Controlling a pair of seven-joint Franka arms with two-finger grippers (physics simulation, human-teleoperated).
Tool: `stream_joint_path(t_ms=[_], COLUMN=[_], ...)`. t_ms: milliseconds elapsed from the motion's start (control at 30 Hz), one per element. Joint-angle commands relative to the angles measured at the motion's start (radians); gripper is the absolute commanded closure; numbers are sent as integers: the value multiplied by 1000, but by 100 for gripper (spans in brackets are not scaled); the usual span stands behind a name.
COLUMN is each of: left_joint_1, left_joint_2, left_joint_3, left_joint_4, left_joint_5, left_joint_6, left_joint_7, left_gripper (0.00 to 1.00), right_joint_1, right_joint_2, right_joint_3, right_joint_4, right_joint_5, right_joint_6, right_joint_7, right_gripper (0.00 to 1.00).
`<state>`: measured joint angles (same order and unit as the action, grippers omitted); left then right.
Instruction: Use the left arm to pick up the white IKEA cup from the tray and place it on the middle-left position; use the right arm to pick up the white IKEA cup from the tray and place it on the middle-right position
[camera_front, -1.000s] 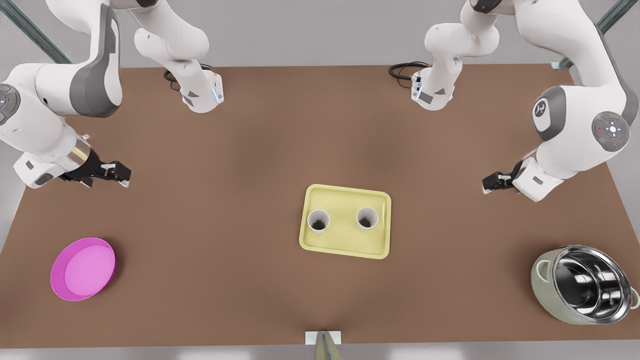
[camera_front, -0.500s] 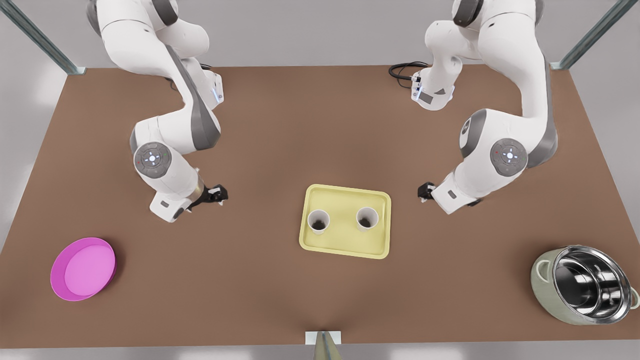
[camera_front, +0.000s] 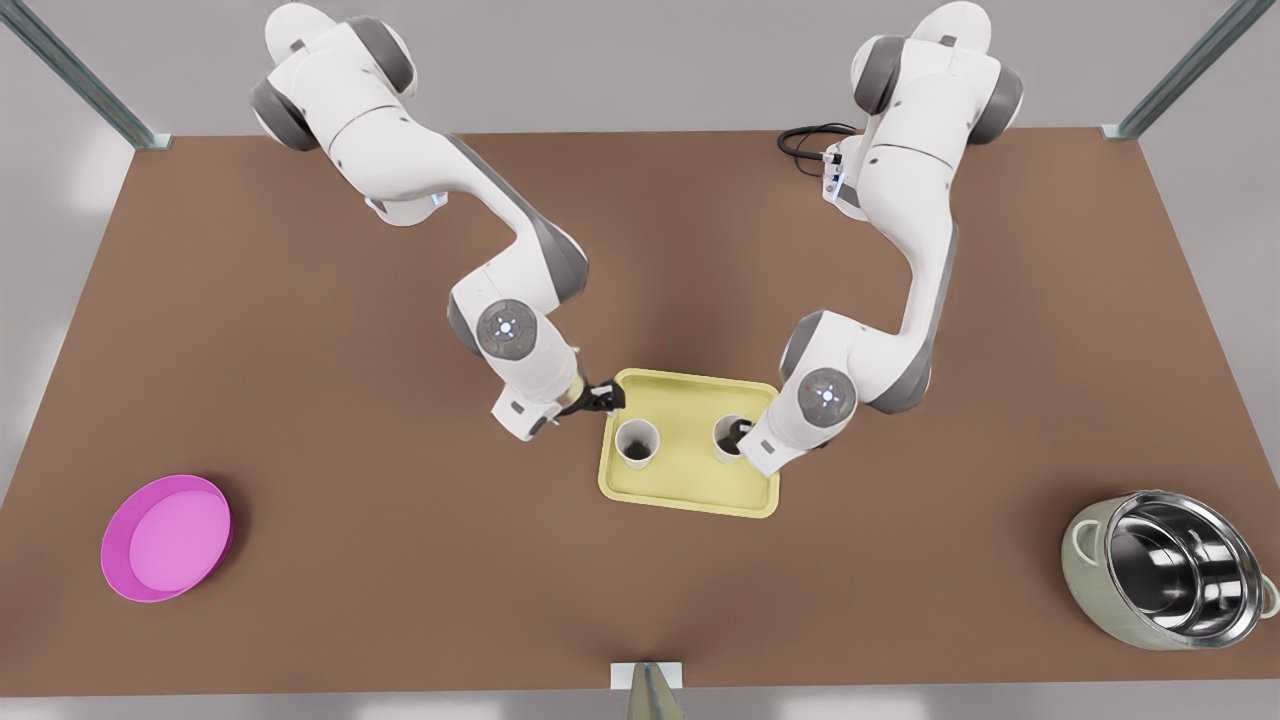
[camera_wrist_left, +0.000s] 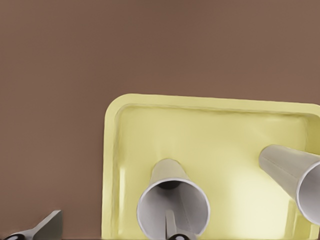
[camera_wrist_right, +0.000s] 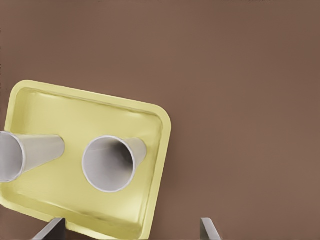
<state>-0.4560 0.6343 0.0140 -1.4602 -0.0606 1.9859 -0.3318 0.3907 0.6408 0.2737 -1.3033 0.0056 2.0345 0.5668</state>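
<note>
Two cups stand upright on the tray (camera_front: 690, 490), both grippers near them.
The left cup (camera_front: 637, 443) stands toward the front view's left, the right cup (camera_front: 731, 437) beside it. The left gripper (camera_front: 604, 397) hovers over the tray's corner, fingers spread. The right gripper (camera_front: 741, 432) is at the right cup, fingers spread.

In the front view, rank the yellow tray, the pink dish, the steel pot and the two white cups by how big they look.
Largest to smallest:
1. steel pot
2. yellow tray, close to the pot
3. pink dish
4. two white cups, alike; one is partly hidden by an arm.
</note>
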Motion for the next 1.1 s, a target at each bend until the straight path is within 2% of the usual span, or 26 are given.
stream_joint_path(t_ms=[0, 200, 400, 467, 500, 567, 700, 767, 800, 833, 933, 1033, 1067], left_joint_1=[-12, -13, -15, -16, -16, -27, -41, -41, -41, -41, -39, -30, -29], left_joint_2=[-16, 38, 74, 74, 74, 74, 74, 74, 74, 73, 71, 48, 45], left_joint_3=[0, 0, 0, 0, 0, 0, 1, 3, 3, 3, 6, 20, 37], left_joint_4=[-45, -75, -75, -72, -68, -65, -65, -65, -65, -63, -60, -58, -19], left_joint_5=[24, 22, 19, 15, 15, 18, 25, 25, 25, 25, 25, 25, 22], left_joint_6=[70, 156, 208, 214, 214, 214, 212, 208, 206, 205, 203, 192, 114], left_joint_7=[-200, -200, -200, -202, -204, -210, -210, -210, -210, -211, -210, -199, -161], left_gripper=[0, 0, 0, 17, 35, 52, 62, 63, 67, 76, 81, 82, 82], right_joint_1=[11, 94, 149, 151, 151, 151, 165, 160, 160, 159, 163, 166, 166], right_joint_2=[33, 105, 187, 192, 206, 212, 230, 229, 227, 227, 226, 227, 227], right_joint_3=[-4, -79, -85, -87, -90, -90, -96, -103, -110, -113, -130, -130, -130], right_joint_4=[30, 99, 199, 197, 191, 173, 171, 148, 141, 131, 115, 111, 108], right_joint_5=[10, 11, 39, 36, 34, 30, 27, 28, 28, 28, 2, 2, 1], right_joint_6=[87, 142, 142, 141, 141, 139, 141, 138, 130, 127, 93, 93, 95], right_joint_7=[430, 432, 417, 398, 363, 320, 280, 226, 200, 177, 147, 147, 143], right_gripper=[0, 0, 0, 0, 0, 0, 0, 0, 0, 0, 0, 0, 0])
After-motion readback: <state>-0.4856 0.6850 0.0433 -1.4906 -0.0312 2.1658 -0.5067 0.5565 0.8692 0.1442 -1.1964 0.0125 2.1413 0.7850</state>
